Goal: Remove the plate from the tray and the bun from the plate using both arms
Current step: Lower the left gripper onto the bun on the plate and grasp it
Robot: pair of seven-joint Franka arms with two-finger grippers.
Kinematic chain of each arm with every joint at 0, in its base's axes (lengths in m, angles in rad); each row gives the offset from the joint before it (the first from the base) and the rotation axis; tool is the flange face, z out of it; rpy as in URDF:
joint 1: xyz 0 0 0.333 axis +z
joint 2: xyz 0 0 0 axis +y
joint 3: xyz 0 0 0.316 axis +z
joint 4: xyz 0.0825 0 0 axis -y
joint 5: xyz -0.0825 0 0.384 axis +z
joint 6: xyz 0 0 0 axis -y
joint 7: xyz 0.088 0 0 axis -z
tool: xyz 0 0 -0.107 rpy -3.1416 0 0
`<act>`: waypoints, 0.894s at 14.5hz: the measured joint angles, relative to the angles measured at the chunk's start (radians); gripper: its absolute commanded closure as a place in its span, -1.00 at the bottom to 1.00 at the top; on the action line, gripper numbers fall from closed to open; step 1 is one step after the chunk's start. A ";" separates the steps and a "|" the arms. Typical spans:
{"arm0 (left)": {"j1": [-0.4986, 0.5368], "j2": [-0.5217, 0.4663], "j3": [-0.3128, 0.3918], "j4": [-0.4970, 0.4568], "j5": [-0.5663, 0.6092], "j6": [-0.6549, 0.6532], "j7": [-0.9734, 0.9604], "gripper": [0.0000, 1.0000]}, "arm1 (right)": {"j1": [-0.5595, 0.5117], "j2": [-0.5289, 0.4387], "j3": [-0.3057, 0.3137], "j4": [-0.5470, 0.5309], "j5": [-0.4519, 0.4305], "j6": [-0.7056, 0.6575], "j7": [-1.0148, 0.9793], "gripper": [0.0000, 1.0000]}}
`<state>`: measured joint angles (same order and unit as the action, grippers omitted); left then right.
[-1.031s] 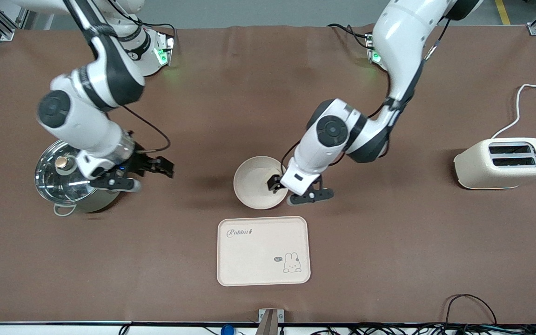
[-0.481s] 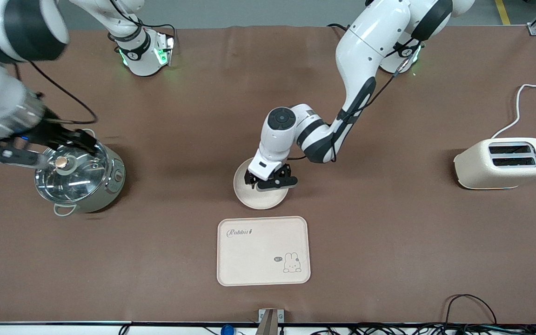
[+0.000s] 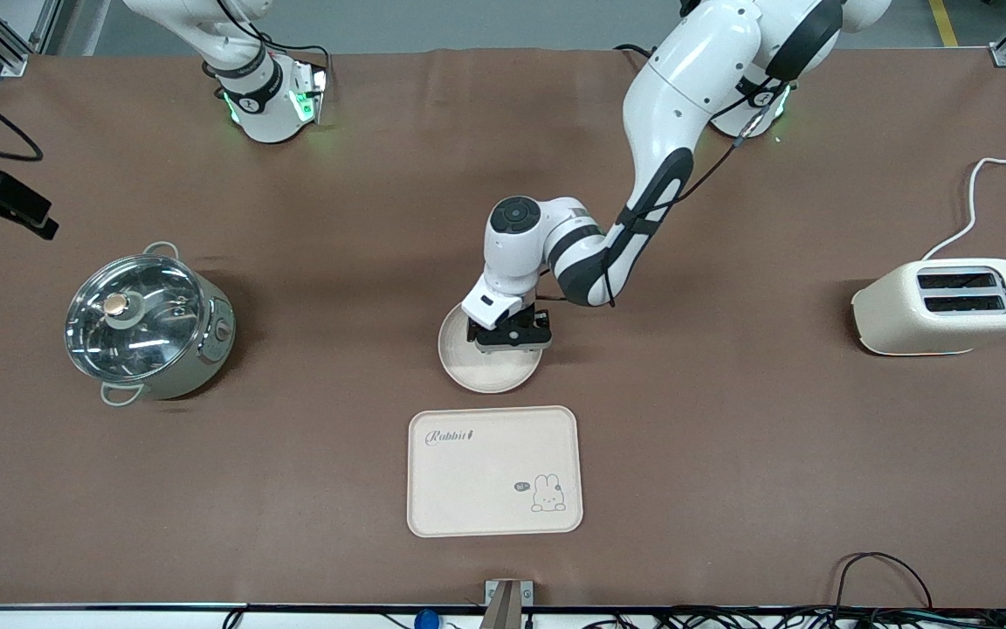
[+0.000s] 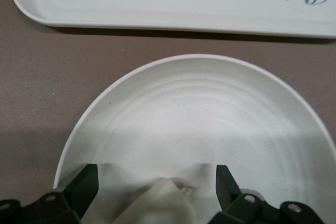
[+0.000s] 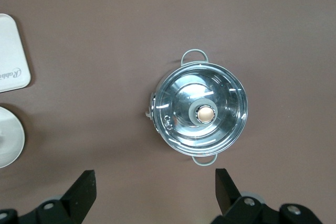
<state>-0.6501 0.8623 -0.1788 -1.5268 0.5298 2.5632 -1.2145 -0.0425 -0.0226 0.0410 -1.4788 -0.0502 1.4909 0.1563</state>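
The round cream plate [image 3: 484, 371] lies on the brown table, just farther from the front camera than the tray. My left gripper [image 3: 508, 337] is low over the plate's farther part. In the left wrist view the plate [image 4: 210, 114] fills the middle, and the pale bun [image 4: 164, 204] lies on it between the left gripper's [image 4: 156, 190] open fingers, touching neither. The gripper hides the bun in the front view. My right gripper [image 3: 27, 214] is open and empty, raised high at the right arm's end of the table; the right wrist view [image 5: 155, 187] shows bare table between its fingers.
A rectangular cream tray [image 3: 492, 472] with a rabbit drawing lies nearest the front camera. A steel pot with a glass lid [image 3: 147, 326] stands toward the right arm's end and shows in the right wrist view [image 5: 202, 111]. A cream toaster [image 3: 944, 306] stands toward the left arm's end.
The right arm has risen and swung away from the pot toward the table's end. The left gripper has moved from the plate's edge to over the plate. The plate has stayed put.
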 measured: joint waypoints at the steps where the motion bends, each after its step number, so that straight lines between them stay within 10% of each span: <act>1: 0.001 -0.001 0.001 -0.001 0.002 -0.009 0.014 -0.98 | 0.006 -0.008 0.002 0.000 0.000 -0.004 0.000 -1.00; 11: 0.006 -0.027 -0.003 0.036 -0.146 -0.207 0.239 -0.90 | 0.010 -0.013 -0.026 0.000 0.005 -0.038 -0.231 -1.00; 13: 0.006 -0.028 -0.007 0.037 -0.146 -0.213 0.239 -0.11 | 0.010 -0.014 -0.026 0.000 0.005 -0.043 -0.236 -1.00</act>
<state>-0.6443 0.8347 -0.1853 -1.4894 0.3837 2.3498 -0.9758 -0.0326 -0.0368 0.0148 -1.4784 -0.0451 1.4476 -0.0797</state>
